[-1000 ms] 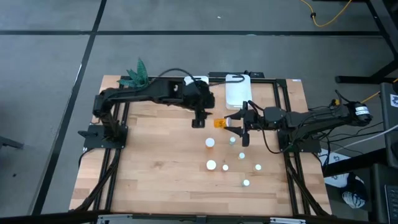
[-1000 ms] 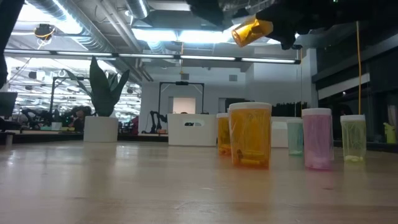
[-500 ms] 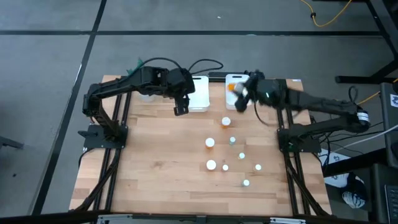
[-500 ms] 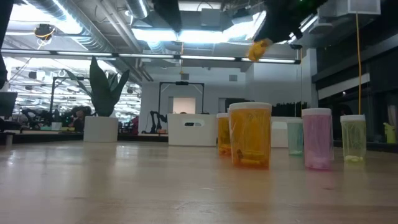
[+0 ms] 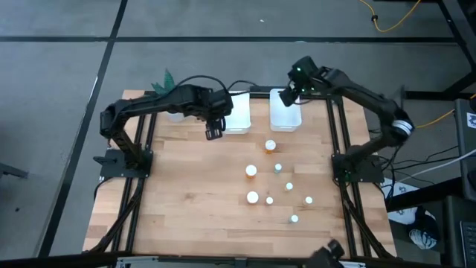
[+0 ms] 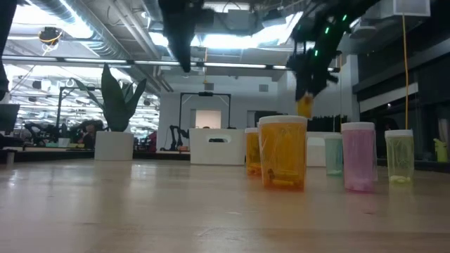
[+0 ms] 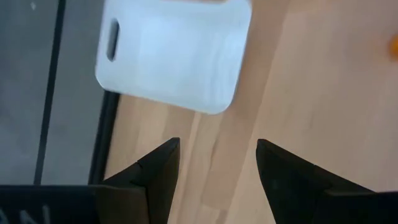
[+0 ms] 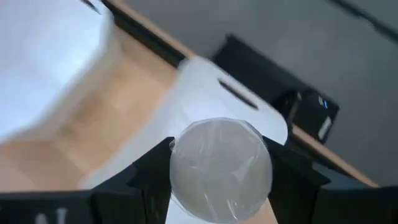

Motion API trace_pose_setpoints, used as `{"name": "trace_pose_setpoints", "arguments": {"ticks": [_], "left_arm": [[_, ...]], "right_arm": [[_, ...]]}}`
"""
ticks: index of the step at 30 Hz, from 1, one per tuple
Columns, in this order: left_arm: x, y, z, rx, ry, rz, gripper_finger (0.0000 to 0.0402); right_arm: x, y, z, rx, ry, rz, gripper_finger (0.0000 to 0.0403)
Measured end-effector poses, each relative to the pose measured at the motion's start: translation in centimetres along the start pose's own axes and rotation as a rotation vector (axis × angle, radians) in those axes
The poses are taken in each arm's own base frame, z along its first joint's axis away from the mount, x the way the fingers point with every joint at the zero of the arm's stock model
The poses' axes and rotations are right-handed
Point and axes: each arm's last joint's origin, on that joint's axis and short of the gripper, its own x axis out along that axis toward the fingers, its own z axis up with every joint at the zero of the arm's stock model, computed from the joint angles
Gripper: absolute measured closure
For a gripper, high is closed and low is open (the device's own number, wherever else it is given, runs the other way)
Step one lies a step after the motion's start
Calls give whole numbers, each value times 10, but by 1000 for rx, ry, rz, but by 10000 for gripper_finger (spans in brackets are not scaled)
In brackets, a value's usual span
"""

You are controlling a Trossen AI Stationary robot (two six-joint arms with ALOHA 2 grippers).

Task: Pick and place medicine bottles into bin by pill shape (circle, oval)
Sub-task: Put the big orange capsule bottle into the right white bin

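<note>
My right gripper (image 5: 288, 95) is shut on an orange bottle with a white cap (image 8: 221, 168) above the right white bin (image 5: 285, 115) at the table's far edge. In the low view the bottle's orange body (image 6: 304, 107) shows below the dark gripper. My left gripper (image 5: 213, 132) is open and empty above the table, just in front of the left white bin (image 5: 236, 112). Three orange bottles with white caps (image 5: 270, 146) and several small pale ones (image 5: 288, 186) stand on their bases at the table's middle right. My right gripper pinches the bottle between its two fingers (image 8: 149, 177), on opposite sides at or just below the white cap (image 8: 186, 186). The fingers point down from above. The bottle is lifted clear over the bin, cap toward the wrist, body hanging below.
A green plant (image 5: 162, 88) stands at the far left corner. The left bin also shows in the left wrist view (image 7: 174, 53). Bare wood lies at the table's left and near parts. Black frame rails run along the table's sides.
My right gripper has carried the orange bottle from above the table's middle toward the far edge, to over the right bin, turning as it went. My left gripper has moved toward the table's left edge, to just in front of the left bin.
</note>
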Motion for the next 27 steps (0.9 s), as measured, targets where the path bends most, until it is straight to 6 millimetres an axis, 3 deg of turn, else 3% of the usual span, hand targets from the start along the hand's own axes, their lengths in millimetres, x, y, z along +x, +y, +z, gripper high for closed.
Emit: {"name": "trace_pose_setpoints", "arguments": {"ticks": [7, 14, 18, 27], "left_arm": [[44, -4, -17, -6, 84, 3, 199], [63, -8, -25, -8, 105, 3, 199], [66, -10, -24, -13, 81, 5, 199], [66, -10, -23, -19, 65, 6, 199]], "right_arm": [[56, -1, 5, -1, 84, 98, 193], [92, 2, 3, 19, 127, 93, 193], [104, 3, 6, 33, 103, 88, 193], [111, 2, 4, 41, 120, 74, 176]]}}
